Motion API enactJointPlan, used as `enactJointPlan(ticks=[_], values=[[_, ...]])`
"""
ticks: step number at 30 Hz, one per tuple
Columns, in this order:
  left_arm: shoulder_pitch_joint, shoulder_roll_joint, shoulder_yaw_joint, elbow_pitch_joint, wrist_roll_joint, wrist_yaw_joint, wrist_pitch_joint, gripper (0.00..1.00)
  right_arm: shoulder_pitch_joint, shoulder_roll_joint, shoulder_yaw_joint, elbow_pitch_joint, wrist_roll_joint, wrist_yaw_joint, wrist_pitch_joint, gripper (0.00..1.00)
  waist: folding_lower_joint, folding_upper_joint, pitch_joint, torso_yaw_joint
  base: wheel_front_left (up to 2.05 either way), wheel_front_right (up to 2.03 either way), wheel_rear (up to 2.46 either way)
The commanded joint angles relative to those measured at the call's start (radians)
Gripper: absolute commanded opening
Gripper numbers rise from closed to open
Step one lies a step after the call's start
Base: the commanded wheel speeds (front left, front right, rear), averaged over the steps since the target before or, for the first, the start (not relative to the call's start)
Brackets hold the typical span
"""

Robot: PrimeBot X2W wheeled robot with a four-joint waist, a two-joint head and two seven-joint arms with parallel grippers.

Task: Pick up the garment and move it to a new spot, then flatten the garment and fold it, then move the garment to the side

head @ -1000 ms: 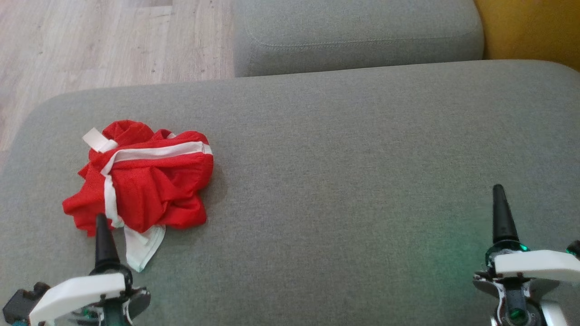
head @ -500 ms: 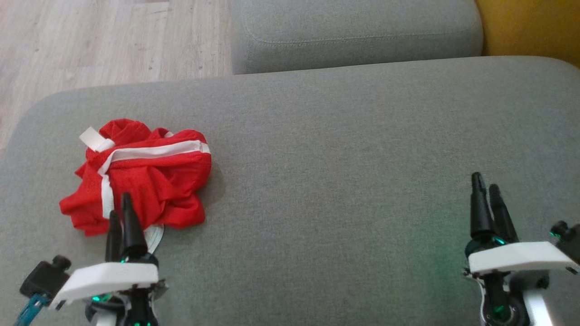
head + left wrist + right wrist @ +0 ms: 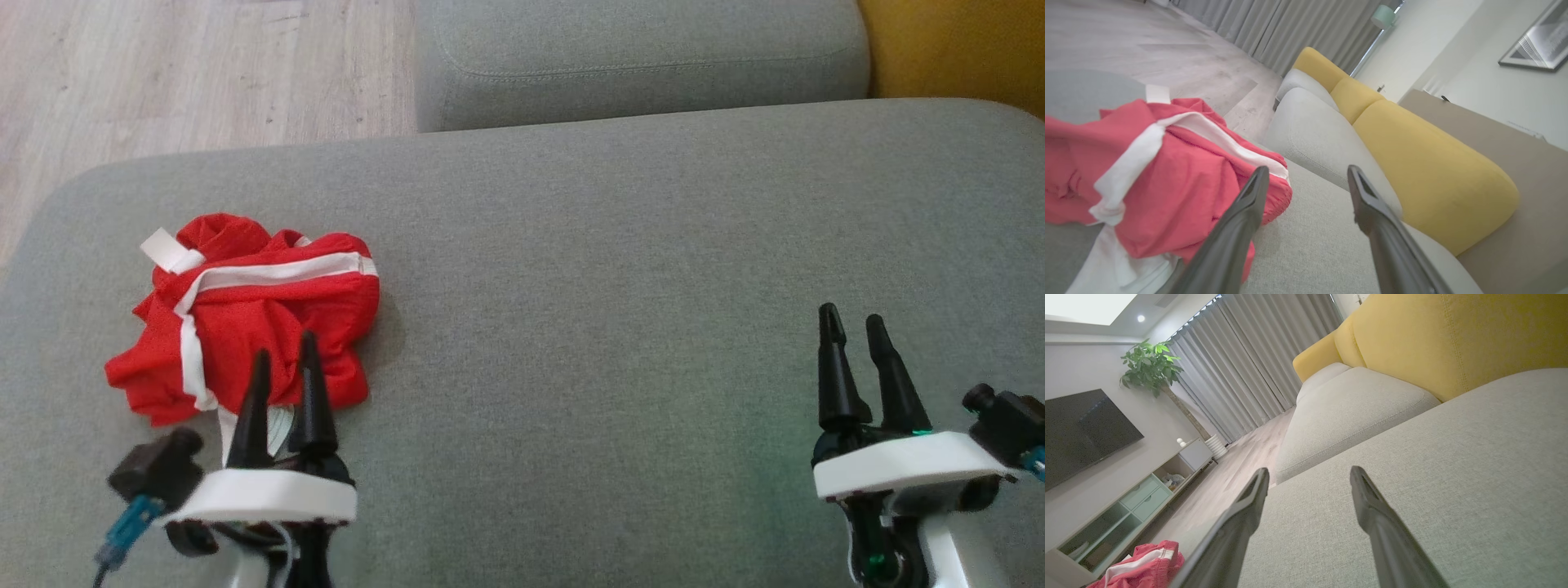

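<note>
The garment (image 3: 261, 322) lies crumpled in a loose, rounded heap at the left middle of the head view, on the long grey seat cushion (image 3: 637, 327). It is bright red cloth with a fine, mesh-like surface and soft, puffy folds. Flat white bands cross it: one runs along the top of the heap, another curves down its left part, and a short white tab sticks out at the upper left. A pale, white-lined flap spills from the lower edge.

The left gripper (image 3: 285, 346) stands at the lower left, its two black tapered fingers pointing up the frame, their tips overlapping the heap's lower right edge. Its jaws are parted with nothing between them; whether a finger touches the cloth I cannot tell. In the left wrist view one finger crosses the red rounded hem and the other lies over bare cushion.

The right gripper (image 3: 853, 315) sits at the lower right, well apart from the garment, over bare cushion, jaws parted and empty.

The seat cushion is coarse woven fabric with rounded corners. A second cushion (image 3: 637, 65) of the same grey, with a stitched seam, lies at the top centre. Pale wood-grain floor (image 3: 163, 73) shows at the upper left, and a mustard-yellow backrest (image 3: 955, 49) at the upper right.
</note>
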Motion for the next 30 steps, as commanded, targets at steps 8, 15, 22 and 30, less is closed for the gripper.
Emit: enactJointPlan(ticks=[8, 15, 22, 30], values=[[-0.066, 0.045, -0.069, 0.016, 0.159, 0.036, -0.034, 1.00, -0.041, -0.008, 0.030, -0.034, -0.148, 0.000, -0.036, 1.00, 0.0000, 0.0000, -0.007, -0.003, 0.00, 0.00, 0.00], [-0.085, 0.069, -0.127, 0.055, 0.267, 0.085, -0.055, 1.00, -0.040, -0.009, 0.045, -0.023, -0.266, -0.001, -0.056, 1.00, 0.0000, 0.0000, -0.010, -0.002, 0.00, 0.00, 0.00], [-0.108, 0.093, -0.186, 0.073, 0.366, 0.132, -0.076, 1.00, -0.042, -0.009, 0.060, -0.026, -0.379, -0.001, -0.077, 1.00, 0.0000, 0.0000, -0.003, -0.001, 0.00, 0.00, 0.00], [-0.135, 0.124, -0.261, 0.102, 0.484, 0.184, -0.099, 1.00, -0.045, -0.010, 0.075, -0.040, -0.525, -0.001, -0.100, 1.00, -0.0001, 0.0000, 0.002, -0.002, 0.00, 0.00, 0.00]])
